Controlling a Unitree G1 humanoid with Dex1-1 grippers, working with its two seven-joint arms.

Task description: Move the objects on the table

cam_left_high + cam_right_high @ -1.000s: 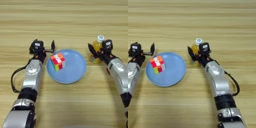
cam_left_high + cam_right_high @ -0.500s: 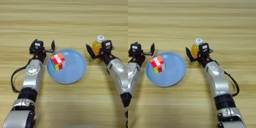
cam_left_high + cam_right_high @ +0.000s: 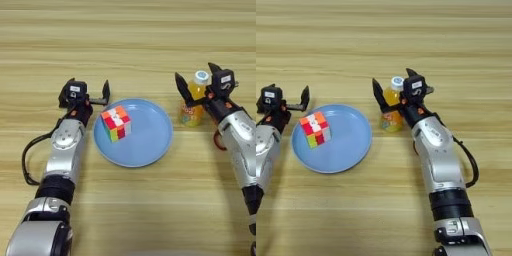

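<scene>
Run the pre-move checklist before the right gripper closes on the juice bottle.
1. Right gripper open, fingers either side of the juice bottle: ok.
2. Bottle upright, white cap on: ok.
3. Bottle clear of the blue plate, standing on the table to its right: ok.
4. Puzzle cube resting on the plate: ok.
5. Left gripper open, beside the plate's left rim, holding nothing: ok.
6. Finger contact with the bottle: cannot tell.

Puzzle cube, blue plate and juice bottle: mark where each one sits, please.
puzzle cube [image 3: 116,123], left eye view, on its top face.
blue plate [image 3: 150,135], left eye view, on its bare floor right of the cube.
juice bottle [image 3: 390,116], right eye view, on its orange body.
</scene>
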